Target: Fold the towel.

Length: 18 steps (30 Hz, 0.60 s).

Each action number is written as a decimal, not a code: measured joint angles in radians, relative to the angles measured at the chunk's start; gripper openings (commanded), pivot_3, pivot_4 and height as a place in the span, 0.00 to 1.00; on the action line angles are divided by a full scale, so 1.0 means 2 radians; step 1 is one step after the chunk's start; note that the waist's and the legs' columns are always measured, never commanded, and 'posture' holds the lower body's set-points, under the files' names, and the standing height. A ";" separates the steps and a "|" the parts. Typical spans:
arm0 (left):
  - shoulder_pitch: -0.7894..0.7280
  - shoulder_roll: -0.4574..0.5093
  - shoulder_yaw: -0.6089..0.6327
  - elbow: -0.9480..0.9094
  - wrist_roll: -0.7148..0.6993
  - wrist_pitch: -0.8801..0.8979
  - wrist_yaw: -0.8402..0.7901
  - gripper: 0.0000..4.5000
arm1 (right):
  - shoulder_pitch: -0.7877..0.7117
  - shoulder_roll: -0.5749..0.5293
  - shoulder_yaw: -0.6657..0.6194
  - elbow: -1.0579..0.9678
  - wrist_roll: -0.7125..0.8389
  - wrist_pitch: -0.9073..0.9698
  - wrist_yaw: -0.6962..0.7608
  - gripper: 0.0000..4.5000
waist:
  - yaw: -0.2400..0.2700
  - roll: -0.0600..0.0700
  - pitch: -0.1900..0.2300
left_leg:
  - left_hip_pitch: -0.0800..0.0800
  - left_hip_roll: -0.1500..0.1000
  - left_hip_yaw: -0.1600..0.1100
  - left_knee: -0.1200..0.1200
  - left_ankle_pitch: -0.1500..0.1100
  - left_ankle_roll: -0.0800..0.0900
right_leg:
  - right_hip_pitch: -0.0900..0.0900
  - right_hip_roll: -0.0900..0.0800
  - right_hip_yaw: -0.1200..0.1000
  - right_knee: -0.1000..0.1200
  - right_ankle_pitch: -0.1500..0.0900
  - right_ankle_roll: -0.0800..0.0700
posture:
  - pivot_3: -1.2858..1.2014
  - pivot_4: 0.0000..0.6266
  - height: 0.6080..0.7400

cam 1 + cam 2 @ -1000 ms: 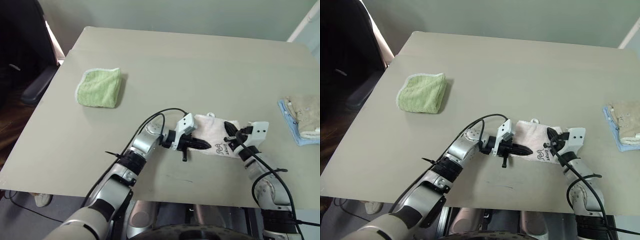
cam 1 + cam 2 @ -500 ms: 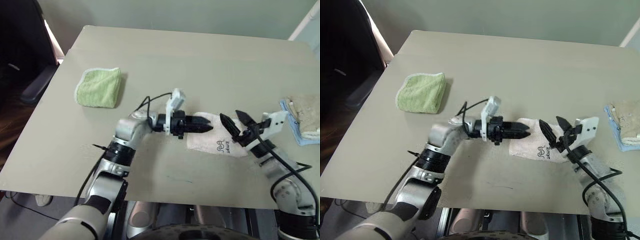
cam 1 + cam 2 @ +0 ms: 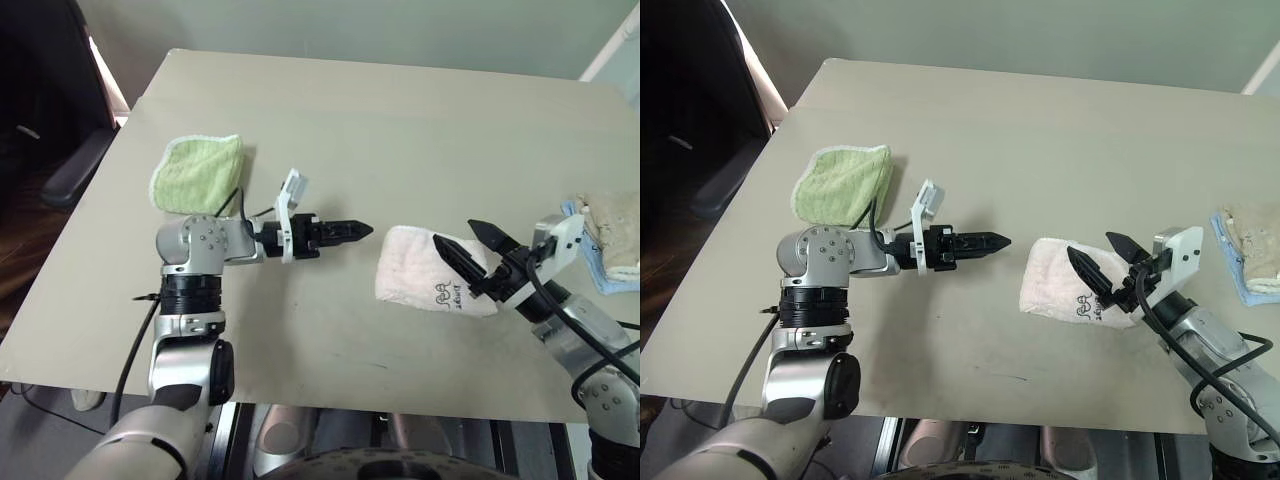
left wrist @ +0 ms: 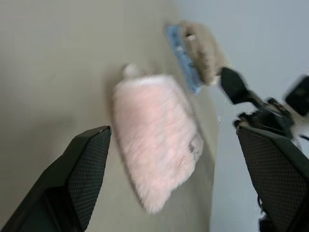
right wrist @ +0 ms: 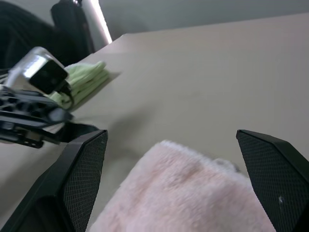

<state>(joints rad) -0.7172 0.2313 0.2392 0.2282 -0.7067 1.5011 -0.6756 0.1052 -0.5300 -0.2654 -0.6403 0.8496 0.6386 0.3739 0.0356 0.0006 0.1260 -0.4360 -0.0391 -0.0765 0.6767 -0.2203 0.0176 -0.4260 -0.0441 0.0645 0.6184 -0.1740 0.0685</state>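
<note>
- the towel (image 3: 430,280) lies right of centre in the left eye frame, in the lower half, as a compact pink bundle flat on the table (image 3: 400,130). its dark printed mark faces up near the lower right corner.
- judging by that doubled-up shape, i take the folding to be done or nearly so; whether one more fold is wanted i cannot say from here. nothing of the towel hangs loose or trails off the table edge.
- at the upper left of the frame the green cloth (image 3: 198,174) sits folded, well apart from the towel and not part of my job.
- my left gripper (image 3: 345,232) sits just left of centre, pointing across toward the towel. in the left wrist view both fingers (image 4: 82,169) stand wide apart with the towel lying between them in the distance, so the jaws are spread and empty, touching nothing.
- my right gripper (image 3: 470,250) is at the right of the frame, above the towel's right end. its fingers (image 5: 79,169) are splayed wide and carry nothing; they look lifted off the cloth.
- at the far right edge lie the beige and blue cloths (image 3: 608,235), untouched.
</note>
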 measured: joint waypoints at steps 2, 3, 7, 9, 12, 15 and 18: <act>-0.005 -0.019 0.025 0.019 0.003 0.035 0.037 1.00 | 0.003 -0.008 0.001 0.000 -0.001 0.002 0.002 1.00 | 0.000 0.000 0.000 | 0.000 0.000 0.000 0.000 0.000 0.000 | 0.000 0.000 0.000 0.000 0.000 0.000 | 0.52 0.24 0.91; -0.007 -0.024 0.030 0.029 0.000 0.042 0.050 1.00 | 0.006 -0.015 0.003 -0.001 -0.005 0.003 0.003 1.00 | 0.000 0.000 0.000 | 0.000 0.000 0.000 0.000 0.000 0.000 | 0.000 0.000 0.000 0.000 0.000 0.000 | 0.52 0.24 0.91; -0.013 -0.039 0.037 0.067 -0.037 0.051 0.109 1.00 | 0.021 -0.032 0.019 0.000 -0.044 0.004 0.004 1.00 | 0.000 0.000 0.000 | 0.001 0.000 0.000 0.000 0.001 0.000 | 0.000 0.000 0.000 0.000 0.000 0.001 | 0.52 0.24 0.91; -0.031 -0.046 0.050 0.116 -0.067 0.051 0.144 1.00 | 0.024 -0.032 0.022 0.002 -0.057 0.003 0.004 1.00 | 0.002 0.000 0.000 | 0.001 0.000 0.000 0.000 0.001 0.000 | 0.001 0.000 0.000 0.000 -0.002 0.005 | 0.52 0.24 0.91; -0.057 -0.046 0.065 0.194 -0.114 0.049 0.200 1.00 | 0.031 -0.032 0.021 0.001 -0.072 0.003 0.003 1.00 | 0.004 0.000 0.000 | 0.001 0.000 0.000 0.000 0.001 -0.001 | 0.001 0.000 0.001 0.000 -0.001 0.006 | 0.52 0.24 0.91; -0.064 -0.047 0.064 0.214 -0.142 0.045 0.237 1.00 | 0.040 -0.033 0.017 0.000 -0.074 0.005 0.002 1.00 | 0.005 0.000 0.000 | 0.003 -0.001 0.000 0.000 0.001 -0.001 | 0.004 0.000 0.001 -0.001 -0.001 0.006 | 0.52 0.24 0.91; -0.076 -0.056 0.057 0.241 -0.161 0.043 0.266 1.00 | 0.052 -0.045 0.008 -0.001 -0.078 0.008 0.004 1.00 | 0.010 0.000 0.000 | 0.006 -0.001 0.000 0.000 -0.001 -0.002 | 0.008 0.000 0.001 -0.003 -0.001 0.007 | 0.52 0.24 0.91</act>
<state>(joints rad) -0.8697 0.1193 0.3533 0.7105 -1.0284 1.5864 -0.1430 0.2093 -0.6201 -0.2499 -0.6422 0.6930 0.6542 0.3810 0.0552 0.0014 0.1268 -0.4247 -0.0416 -0.0765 0.6757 -0.2232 0.0131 -0.4104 -0.0440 0.0662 0.6124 -0.1765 0.0819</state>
